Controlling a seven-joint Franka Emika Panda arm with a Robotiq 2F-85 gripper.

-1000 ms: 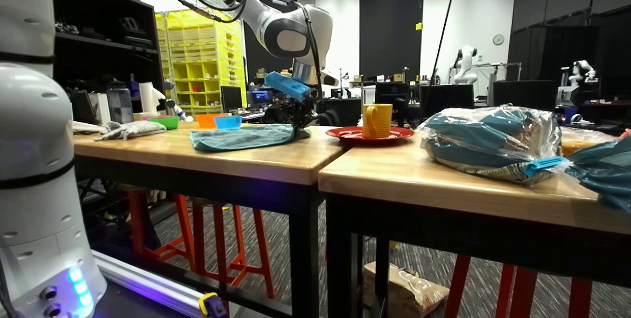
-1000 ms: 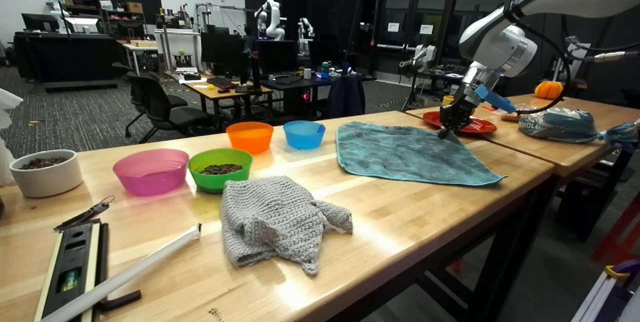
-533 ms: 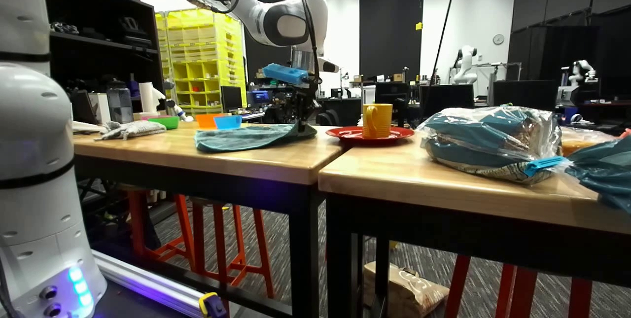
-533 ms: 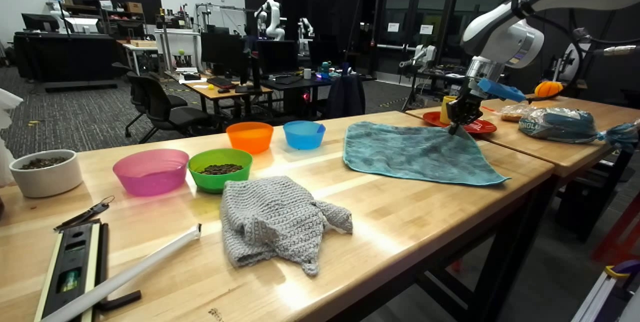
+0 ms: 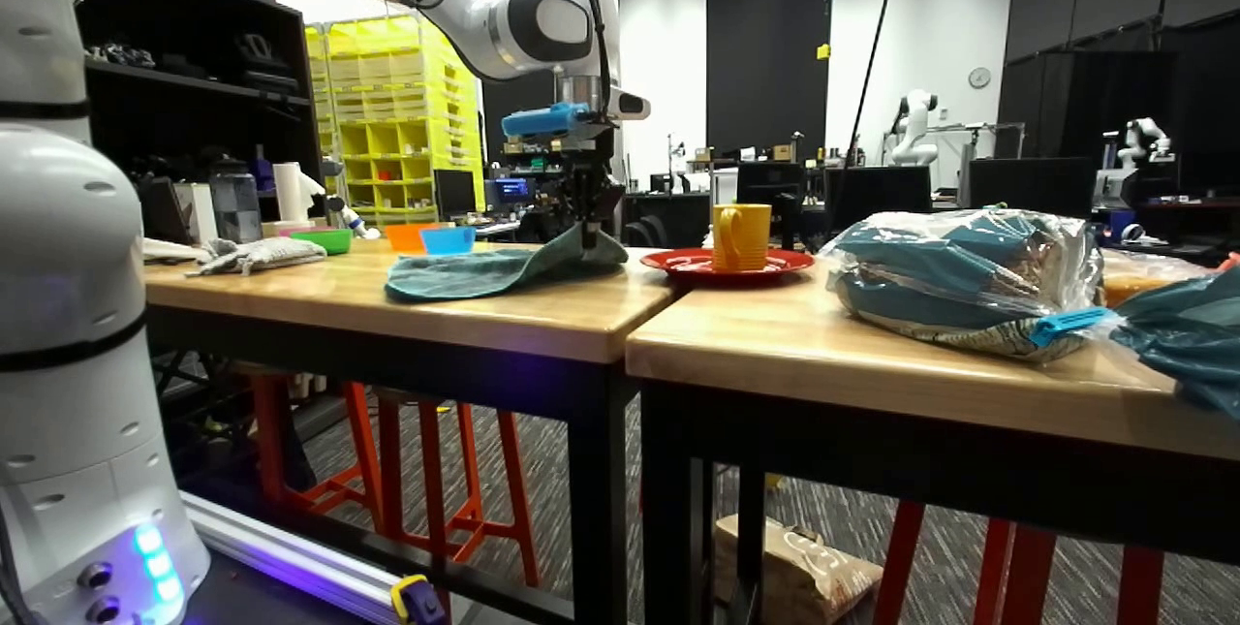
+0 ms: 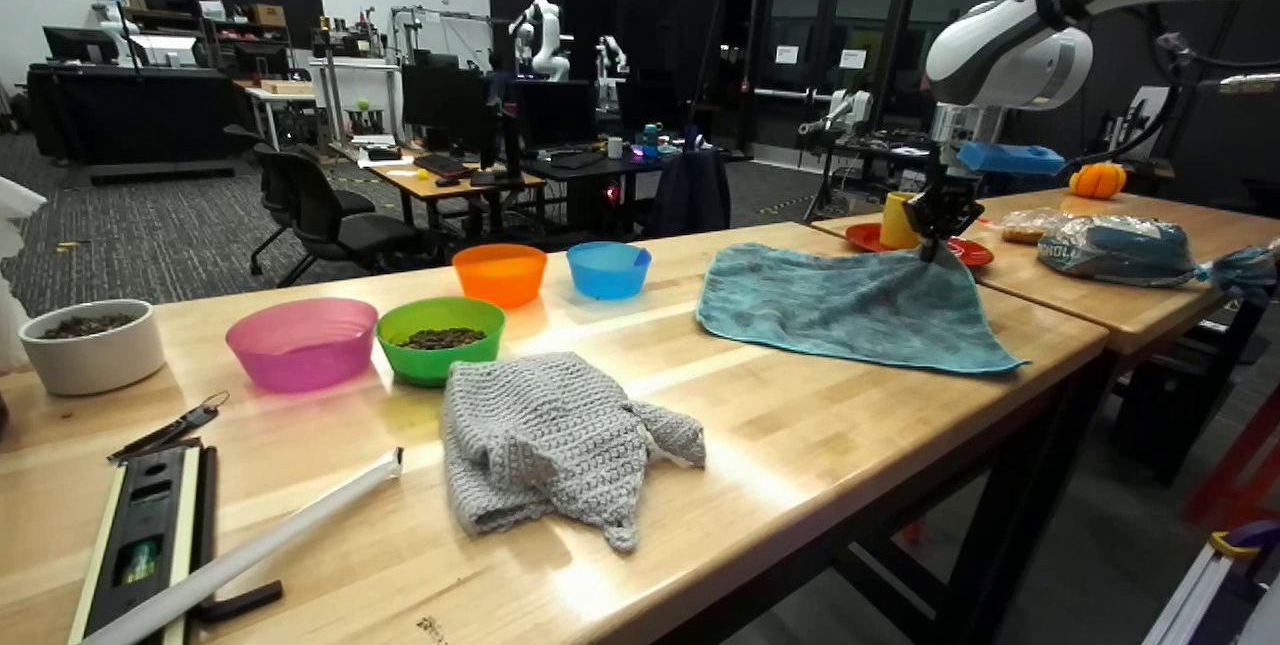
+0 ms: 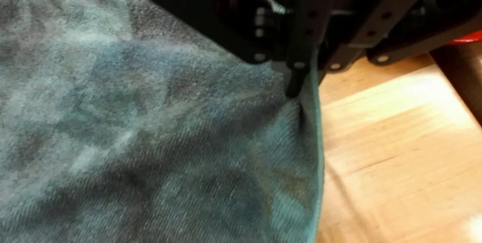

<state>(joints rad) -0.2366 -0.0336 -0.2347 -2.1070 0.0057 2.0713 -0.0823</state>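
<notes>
My gripper (image 6: 930, 250) points straight down at the far edge of a teal-grey towel (image 6: 830, 300), shut on that edge. In the wrist view the towel (image 7: 113, 130) rises in folds to the fingertips of the gripper (image 7: 307, 81), and its hem passes between the two fingers. One finger (image 7: 295, 83) shows in front of the cloth; the towel mostly hides the other fingertip. The pinched part is lifted slightly into a peak, while the rest lies flat on the wooden table (image 6: 760, 445).
Beside the gripper, a red plate (image 5: 668, 262) holds a yellow mug (image 5: 741, 237). Bagged bread (image 5: 969, 276) lies beyond it. Orange (image 6: 500, 277), blue (image 6: 607, 272), green (image 6: 430, 365) and pink (image 6: 300, 350) bowls and a grey knitted cloth (image 6: 560, 445) sit on the towel's table.
The gripper has swung from a tilt to upright and risen a little, raising the pinched edge. The towel has slid slightly toward the red plate.
</notes>
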